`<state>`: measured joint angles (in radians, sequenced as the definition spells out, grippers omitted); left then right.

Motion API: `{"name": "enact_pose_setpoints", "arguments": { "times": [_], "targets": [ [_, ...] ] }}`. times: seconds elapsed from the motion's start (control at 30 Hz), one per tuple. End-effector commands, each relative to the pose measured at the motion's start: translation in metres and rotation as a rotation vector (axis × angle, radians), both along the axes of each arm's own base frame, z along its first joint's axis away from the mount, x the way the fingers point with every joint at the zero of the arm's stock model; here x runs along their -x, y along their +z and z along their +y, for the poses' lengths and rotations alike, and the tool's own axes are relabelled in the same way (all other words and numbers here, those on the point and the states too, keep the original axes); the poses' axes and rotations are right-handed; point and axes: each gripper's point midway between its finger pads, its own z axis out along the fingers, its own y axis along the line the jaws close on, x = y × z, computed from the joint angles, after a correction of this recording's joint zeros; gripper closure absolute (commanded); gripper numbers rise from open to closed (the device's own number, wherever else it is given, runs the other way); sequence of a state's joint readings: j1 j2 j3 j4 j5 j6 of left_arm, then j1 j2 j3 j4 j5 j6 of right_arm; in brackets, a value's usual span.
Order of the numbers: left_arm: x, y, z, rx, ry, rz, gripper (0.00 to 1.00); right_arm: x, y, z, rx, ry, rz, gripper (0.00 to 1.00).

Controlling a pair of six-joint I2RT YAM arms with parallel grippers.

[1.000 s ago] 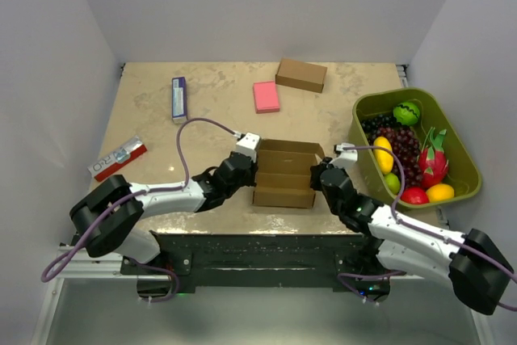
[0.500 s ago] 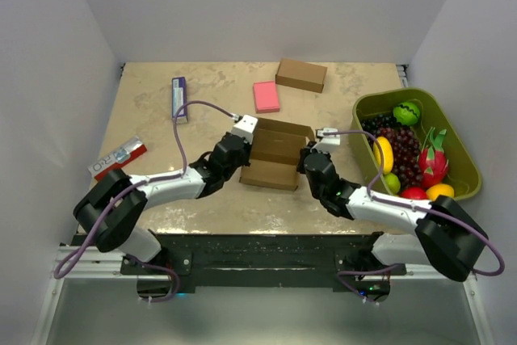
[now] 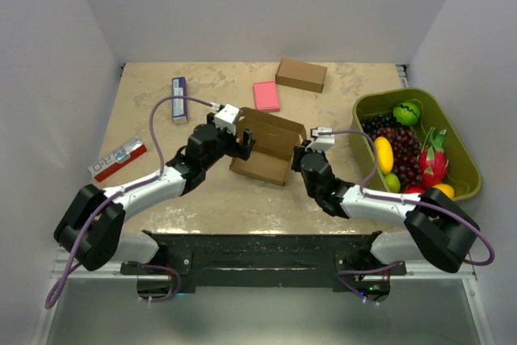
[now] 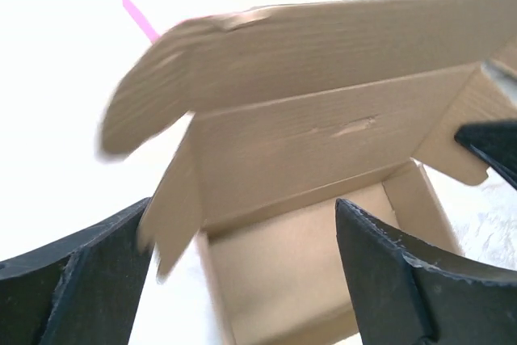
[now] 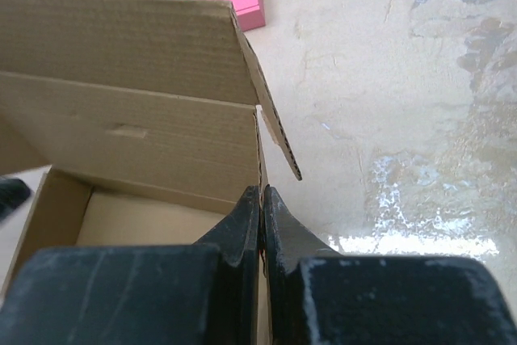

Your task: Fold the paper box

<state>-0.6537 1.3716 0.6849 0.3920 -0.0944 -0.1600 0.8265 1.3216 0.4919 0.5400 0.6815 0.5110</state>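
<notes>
The paper box (image 3: pixel 266 151) sits mid-table, a brown carton turned askew with its top open and its lid flap raised at the far side. My left gripper (image 3: pixel 241 141) is at the box's left end, jaws wide apart, holding nothing. In the left wrist view the open box (image 4: pixel 307 143) fills the frame, and the left gripper (image 4: pixel 242 216) straddles its near left corner. My right gripper (image 3: pixel 299 155) is shut on the box's right side wall. The right wrist view shows the right gripper (image 5: pixel 262 191) pinching that thin wall of the box (image 5: pixel 137 135).
A pink block (image 3: pixel 266 96) and a ready-made brown box (image 3: pixel 301 75) lie behind the paper box. A green bin (image 3: pixel 359 115) of toy fruit stands at the right. A blue-white pack (image 3: pixel 178 99) and a red-white pack (image 3: pixel 119 158) lie at the left.
My left gripper has opened and let go of the box's left wall. Both arms and the box have moved away from the near edge, and the box has turned askew.
</notes>
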Motion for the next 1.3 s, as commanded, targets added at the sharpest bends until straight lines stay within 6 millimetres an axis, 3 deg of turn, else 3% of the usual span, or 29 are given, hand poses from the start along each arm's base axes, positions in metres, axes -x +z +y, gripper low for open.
{"name": "enact_pose_setpoints", "arguments": {
  "times": [0.0, 0.23, 0.4, 0.5, 0.63, 0.87, 1.03, 1.27],
  "targets": [
    [0.004, 0.023, 0.007, 0.060, -0.117, -0.028, 0.06, -0.005, 0.031, 0.008, -0.063, 0.012, -0.084, 0.99],
    [-0.009, 0.028, 0.024, 0.041, -0.098, -0.019, 0.08, -0.005, 0.033, 0.013, -0.064, 0.039, -0.085, 0.99],
    [-0.032, 0.042, 0.039, 0.067, -0.086, -0.057, 0.11, -0.002, 0.033, 0.018, -0.057, 0.087, -0.095, 0.99],
    [-0.044, 0.048, 0.043, 0.085, -0.118, -0.053, 0.12, 0.003, 0.039, 0.027, -0.042, 0.166, -0.116, 1.00],
    [-0.047, 0.055, 0.043, 0.090, -0.179, -0.078, 0.10, 0.012, 0.052, 0.037, 0.022, 0.298, -0.166, 1.00],
    [-0.059, 0.044, 0.071, 0.071, -0.081, -0.053, 0.06, 0.021, 0.063, 0.035, 0.093, 0.461, -0.209, 1.00],
    [-0.056, 0.047, 0.071, 0.083, -0.115, -0.071, 0.06, 0.020, 0.058, 0.020, 0.099, 0.494, -0.192, 1.00],
    [-0.050, 0.051, 0.061, 0.129, -0.209, -0.077, 0.11, 0.021, 0.056, 0.019, 0.103, 0.534, -0.183, 1.00]
  ]
}}
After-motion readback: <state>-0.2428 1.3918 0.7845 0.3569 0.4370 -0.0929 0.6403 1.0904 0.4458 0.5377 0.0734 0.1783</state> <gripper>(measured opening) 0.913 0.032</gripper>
